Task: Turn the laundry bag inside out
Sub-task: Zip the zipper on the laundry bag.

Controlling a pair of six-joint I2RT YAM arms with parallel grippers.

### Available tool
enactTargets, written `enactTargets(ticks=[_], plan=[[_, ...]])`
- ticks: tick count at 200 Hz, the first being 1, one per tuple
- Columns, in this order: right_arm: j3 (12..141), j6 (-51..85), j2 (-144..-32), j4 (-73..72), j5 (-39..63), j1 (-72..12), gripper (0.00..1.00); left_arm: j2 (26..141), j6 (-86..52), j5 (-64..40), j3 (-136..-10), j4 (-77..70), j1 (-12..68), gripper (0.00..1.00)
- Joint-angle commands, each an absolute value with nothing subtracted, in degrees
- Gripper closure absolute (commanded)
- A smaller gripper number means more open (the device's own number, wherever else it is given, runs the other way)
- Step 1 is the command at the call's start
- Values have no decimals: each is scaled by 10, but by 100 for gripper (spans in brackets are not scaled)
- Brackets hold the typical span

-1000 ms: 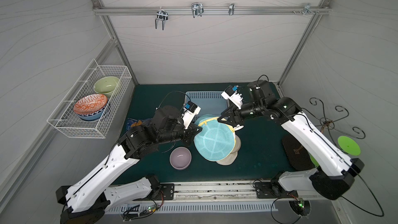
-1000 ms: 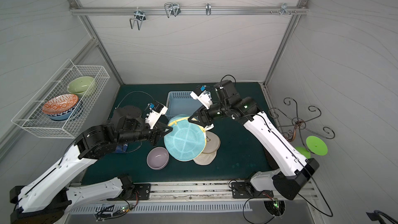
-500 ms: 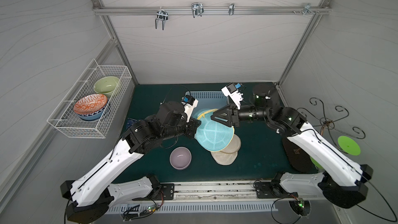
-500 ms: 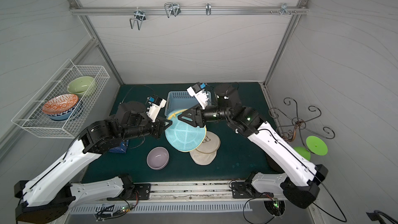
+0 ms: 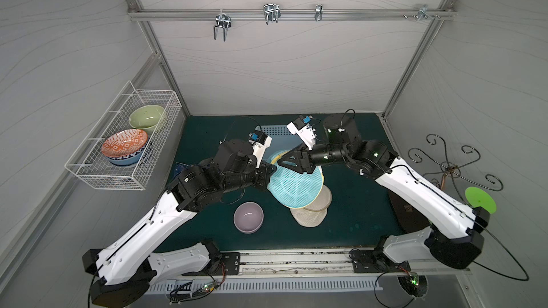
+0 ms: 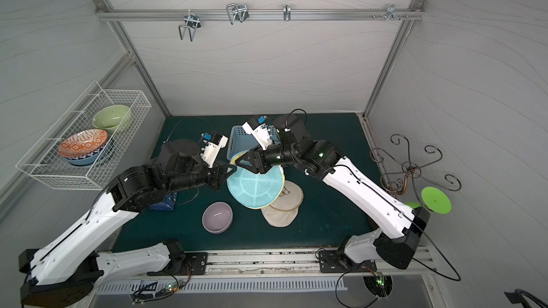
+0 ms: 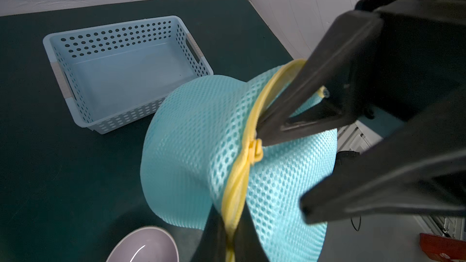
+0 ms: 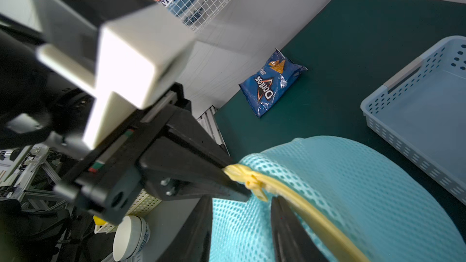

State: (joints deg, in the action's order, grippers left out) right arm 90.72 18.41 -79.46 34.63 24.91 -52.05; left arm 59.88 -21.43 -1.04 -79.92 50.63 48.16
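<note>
A pale blue basket (image 7: 113, 37) is seen at the back and a lilac bowl (image 5: 248, 217) nearer the front; a green bowl (image 5: 146, 117) and a patterned bowl (image 5: 124, 143) are kept in a wire rack (image 5: 109, 178)

Laundry bag (image 7: 189, 134) is open-mesh cloth; basket (image 7: 113, 23) is smooth perforated plastic.

Laundry bag (image 5: 293, 185) over mesh pouches (image 5: 310, 217); basket (image 5: 277, 136) behind; bowl (image 5: 248, 217) front-L; chip bag (image 8: 272, 84) far L.

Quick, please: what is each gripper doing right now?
Left gripper: closed on the laundry bag, at its yellow rim.
Right gripper: open, jaws astride the bag's mesh.
</note>
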Motion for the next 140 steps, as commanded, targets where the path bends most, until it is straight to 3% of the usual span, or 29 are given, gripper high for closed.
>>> enactTargets(ticks=[1, 44, 103, 129, 140], plan=[[924, 165, -799, 371, 217, -525, 57, 587, -219, -26, -824, 467, 484, 100], [930, 160, -804, 364, 230, -527, 55, 586, -221, -36, -824, 461, 485, 100], [947, 158, -829, 365, 216, -542, 60, 585, -221, -43, -825, 455, 485, 100], [957, 152, -836, 383, 179, -548, 68, 581, -224, -42, -828, 456, 484, 100], [960, 149, -839, 390, 163, -553, 65, 580, -223, -43, -830, 455, 484, 100]])
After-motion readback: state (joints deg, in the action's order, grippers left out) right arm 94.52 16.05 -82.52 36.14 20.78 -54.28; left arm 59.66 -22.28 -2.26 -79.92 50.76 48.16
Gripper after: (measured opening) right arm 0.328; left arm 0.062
